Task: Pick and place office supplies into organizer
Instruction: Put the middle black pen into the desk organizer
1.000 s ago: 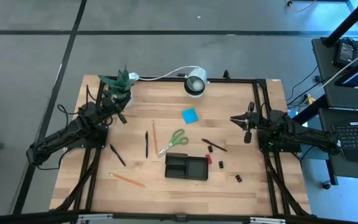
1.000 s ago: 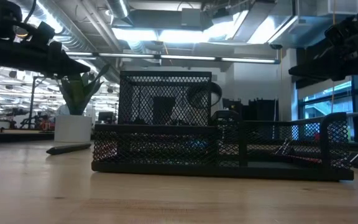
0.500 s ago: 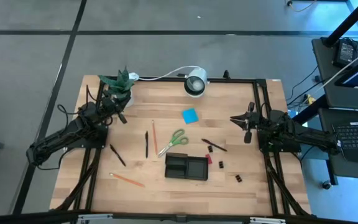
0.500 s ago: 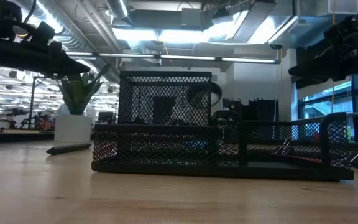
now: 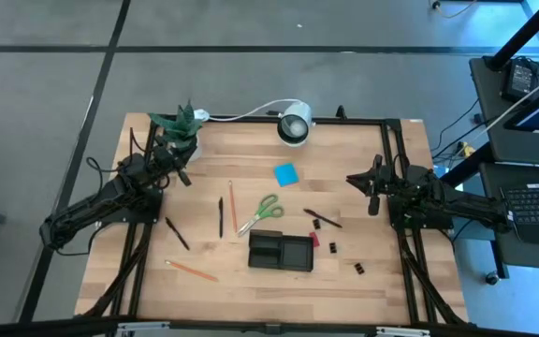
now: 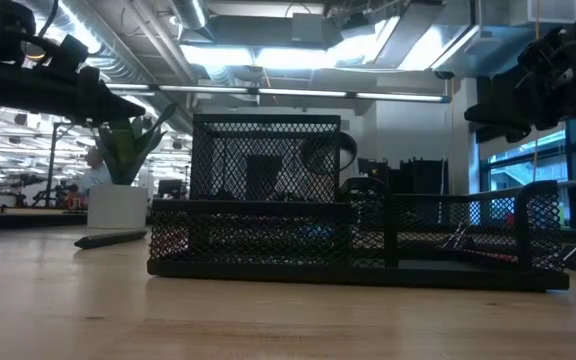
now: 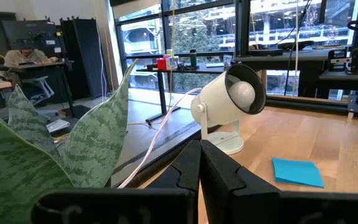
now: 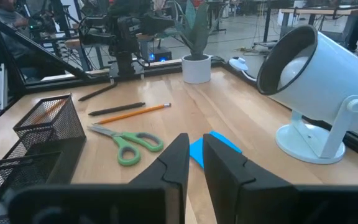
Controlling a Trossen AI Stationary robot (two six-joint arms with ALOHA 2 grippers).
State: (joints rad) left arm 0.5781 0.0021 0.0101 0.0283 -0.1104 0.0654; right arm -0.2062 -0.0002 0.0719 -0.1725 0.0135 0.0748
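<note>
Left gripper [image 5: 183, 178] at table's far-left, above the wood just beside potted plant [image 5: 178, 129]; fingers pressed together, nothing held. In left wrist view, closed fingers [image 7: 199, 167] pointing toward white lamp [image 7: 229, 106] and blue sticky-note pad [image 7: 298, 172].

Orange pencil [image 5: 192, 271] near front-left edge, flat on wood. Black pen [image 5: 177, 233] angled just behind it. Second black pen [image 5: 221, 216] and second orange pencil [image 5: 232, 206] lying side by side, close but apart, left of centre. Green-handled scissors [image 5: 259, 212] at centre, handles toward far side, blades toward near-left, just behind organizer. Blue pad [image 5: 285, 173] behind scissors, well apart from them, in front of lamp [image 5: 294, 124].

Organizer [image 5: 281, 251] at centre-front, black mesh tray, two compartments; contents not readable from above. In low view, taller mesh section on its left, lower section on right [image 6: 358, 240].

Small red piece [image 5: 314, 240] touching or just beside organizer's right end. Black pen [image 5: 322, 218] angled right of scissors. Black clips [image 5: 332, 247] and [image 5: 356, 268] right of organizer, apart from each other.

Right gripper [image 5: 372, 192] at right edge, mid-depth, above wood, well apart from every item; fingers [image 8: 176, 163] nearly together with narrow gap, gripping nothing. Right wrist view looking across scissors [image 8: 127, 144], pad [image 8: 211, 148], pencil [image 8: 135, 112] toward left arm and plant.
</note>
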